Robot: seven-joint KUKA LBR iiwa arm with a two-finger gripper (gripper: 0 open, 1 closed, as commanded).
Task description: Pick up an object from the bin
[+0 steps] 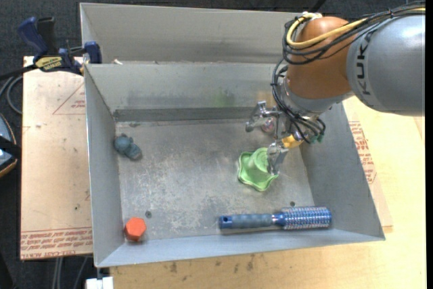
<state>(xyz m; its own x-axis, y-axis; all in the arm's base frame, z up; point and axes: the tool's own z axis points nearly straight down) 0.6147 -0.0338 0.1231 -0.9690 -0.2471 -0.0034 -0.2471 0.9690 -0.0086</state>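
The gripper (274, 158) is seen touching the crumpled green thing (255, 171), right of the bin's (101, 145) middle; whether it is open or closed cannot be told; grasping seems in hand; a firm closing, then lifting, is called for.

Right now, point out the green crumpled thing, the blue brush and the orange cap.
green crumpled thing (254, 172): camera view, its lower middle.
blue brush (270, 220): camera view, handle near the bristles.
orange cap (135, 228): camera view, its top.
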